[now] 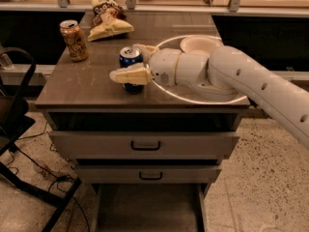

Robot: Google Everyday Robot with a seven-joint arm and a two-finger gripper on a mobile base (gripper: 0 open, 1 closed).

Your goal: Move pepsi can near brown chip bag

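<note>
The pepsi can, dark blue with a silver top, stands upright near the middle of the brown tabletop. My gripper reaches in from the right and is open around the can. One cream finger crosses in front of the can and the other lies behind it. The can's lower body is partly hidden by the front finger. The brown chip bag lies at the back of the table, behind and left of the can.
An orange-brown patterned can stands at the back left. A white round plate with a small dish lies under my arm on the right. Drawers sit below the top. A black chair frame stands at the left.
</note>
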